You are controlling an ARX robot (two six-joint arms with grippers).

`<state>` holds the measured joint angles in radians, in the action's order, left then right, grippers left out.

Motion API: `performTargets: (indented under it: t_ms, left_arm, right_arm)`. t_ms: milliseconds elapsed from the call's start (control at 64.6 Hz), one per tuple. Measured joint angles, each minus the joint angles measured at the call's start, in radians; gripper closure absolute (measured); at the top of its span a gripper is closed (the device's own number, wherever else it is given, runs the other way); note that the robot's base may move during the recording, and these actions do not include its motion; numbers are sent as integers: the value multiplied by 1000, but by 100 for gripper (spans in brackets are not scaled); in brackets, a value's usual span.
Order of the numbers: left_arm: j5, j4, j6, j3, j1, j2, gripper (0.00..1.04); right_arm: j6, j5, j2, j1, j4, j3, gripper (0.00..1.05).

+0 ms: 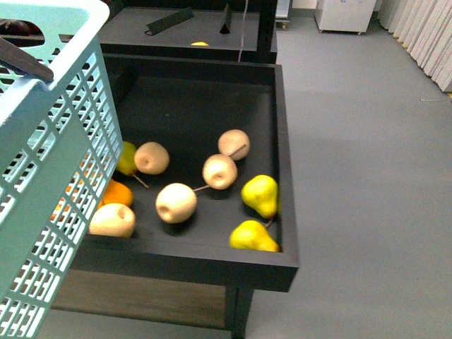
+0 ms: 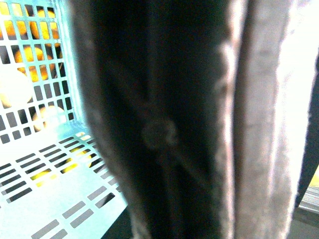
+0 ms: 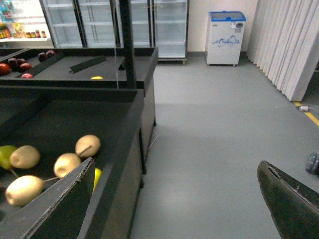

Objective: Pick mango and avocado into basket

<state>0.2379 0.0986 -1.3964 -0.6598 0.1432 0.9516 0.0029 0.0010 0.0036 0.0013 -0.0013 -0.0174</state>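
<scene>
The mango (image 1: 200, 44) lies in the far bin (image 1: 134, 32), well beyond the near fruit. Only a thin yellow sliver of it shows over the bin's front edge in the front view. The right wrist view shows it as a small flat oval (image 3: 96, 77) on the dark floor of that bin. Its long axis seems to run across the scene, left to right. It is too small to tell which end is the stem end.

The basket (image 1: 70, 141) stands tilted at the near left, its slotted turquoise wall covering the left part of the near bin (image 1: 286, 141). Five pale fruits (image 1: 176, 203) with thin stems lie scattered in that bin, and two yellow pears (image 1: 260, 194) sit against its right wall. An orange fruit (image 1: 116, 192) lies just beside the basket wall.

The right pincer (image 3: 177, 164) is spread wide with nothing between its fingers (image 3: 55, 209). It hangs to the right of the near bin, above grey floor (image 3: 209, 139).

A dark blurred shape fills the middle of the left wrist view, with basket lattice beside it. Whether the left pincer is spread or pressed together cannot be told.
</scene>
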Motion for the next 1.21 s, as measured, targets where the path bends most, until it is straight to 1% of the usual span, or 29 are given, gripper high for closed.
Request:
performTargets:
  t_ms: [1207]
  left_arm:
    - [-2,0,2,0,1,-2,91]
  right_arm:
    - [0,-2,0,0,0,0,9]
